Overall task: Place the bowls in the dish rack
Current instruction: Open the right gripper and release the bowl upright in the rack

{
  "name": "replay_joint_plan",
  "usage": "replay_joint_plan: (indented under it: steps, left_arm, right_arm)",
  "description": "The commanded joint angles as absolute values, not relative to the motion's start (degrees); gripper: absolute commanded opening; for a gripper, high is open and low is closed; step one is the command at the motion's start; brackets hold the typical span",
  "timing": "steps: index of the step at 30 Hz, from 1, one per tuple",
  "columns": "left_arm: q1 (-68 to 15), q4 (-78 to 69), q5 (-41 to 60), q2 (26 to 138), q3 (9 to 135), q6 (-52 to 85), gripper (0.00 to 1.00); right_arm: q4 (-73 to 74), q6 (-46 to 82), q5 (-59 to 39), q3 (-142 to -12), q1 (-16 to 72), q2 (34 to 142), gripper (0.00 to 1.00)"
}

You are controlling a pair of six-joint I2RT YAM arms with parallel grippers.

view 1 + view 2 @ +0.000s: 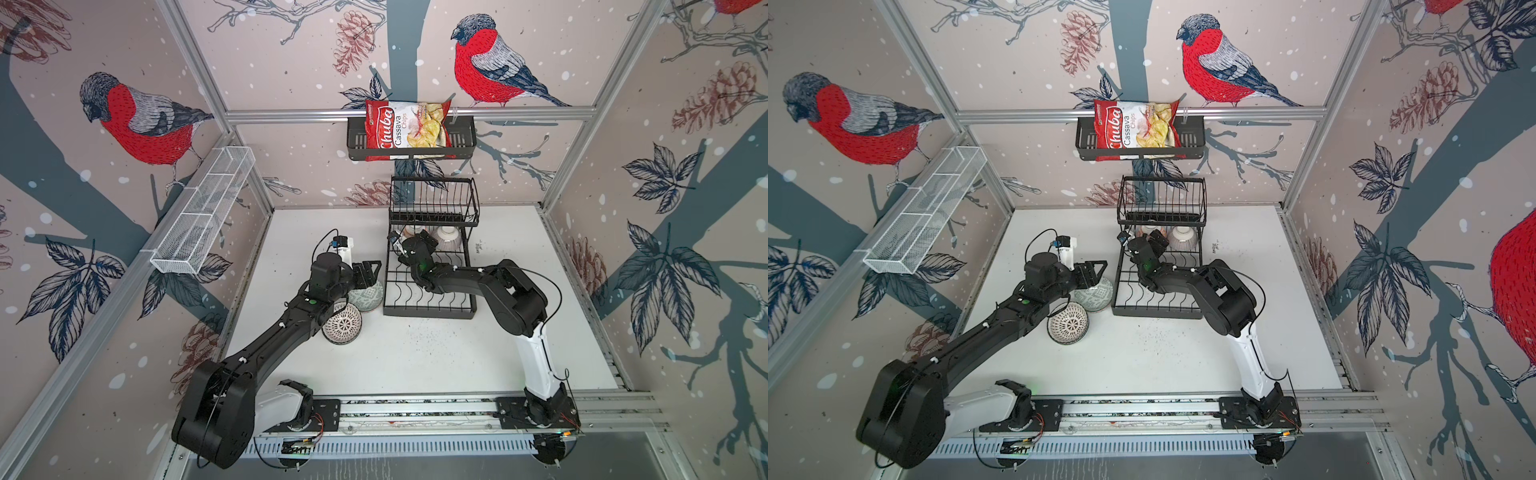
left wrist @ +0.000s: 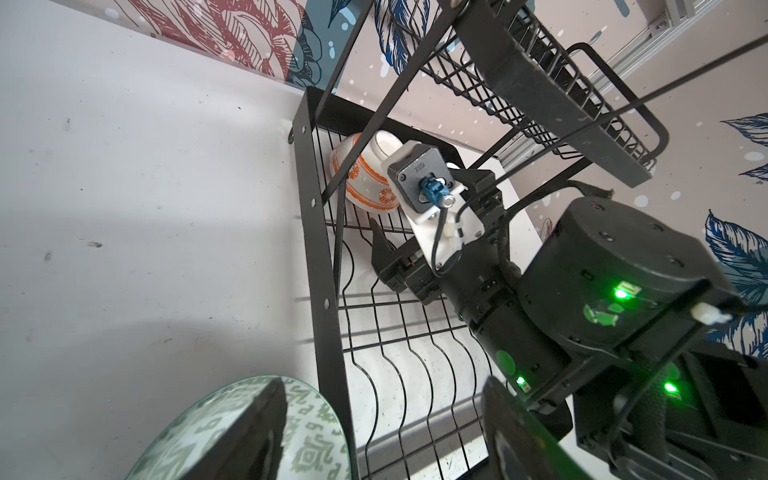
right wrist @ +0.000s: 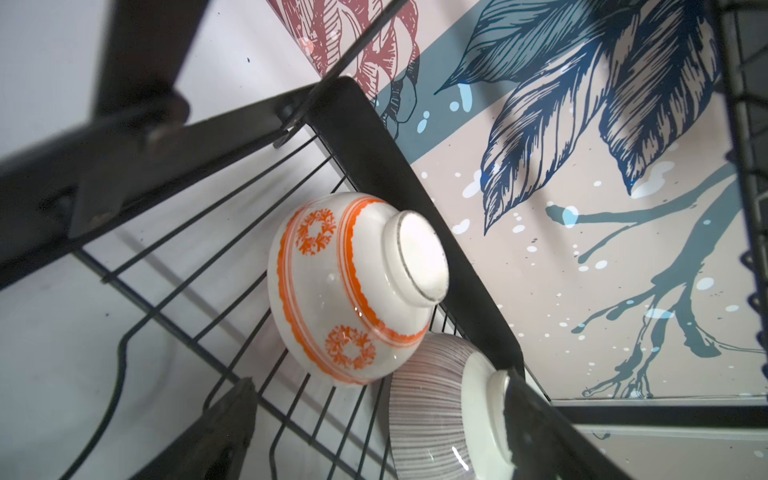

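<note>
- Racked, upper centre: orange-floral ceramic bowl (image 3: 349,291), pink-lined ceramic bowl (image 3: 436,407) in black wire dish rack (image 1: 430,309).
- Yours to load: grey-green patterned bowl (image 1: 368,297), black-white dotted bowl (image 1: 343,328).
- left gripper (image 1: 369,272), right gripper (image 1: 422,240): jaws spread.

I see a red cassava chips bag (image 1: 405,126) in the black slotted shelf (image 1: 462,140) on the back wall (image 1: 291,83), and a white mesh basket (image 1: 203,212) on the left rail (image 1: 116,291).
</note>
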State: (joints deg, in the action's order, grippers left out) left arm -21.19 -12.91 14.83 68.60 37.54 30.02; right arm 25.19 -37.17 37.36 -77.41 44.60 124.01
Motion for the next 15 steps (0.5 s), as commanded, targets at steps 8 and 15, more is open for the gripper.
replay_joint_plan:
  steps: [8, 15]
  left_arm:
    - [-21.03, -12.79, 13.99, 68.29, 37.48, 29.80, 0.73]
    - [-20.92, -12.09, 13.06, 68.76, 37.94, 30.02, 0.73]
  right_arm:
    - [25.67, -33.31, 39.76, -72.03, 45.53, 117.53, 0.92]
    - [22.61, -29.44, 39.45, -68.24, 45.95, 114.07, 0.92]
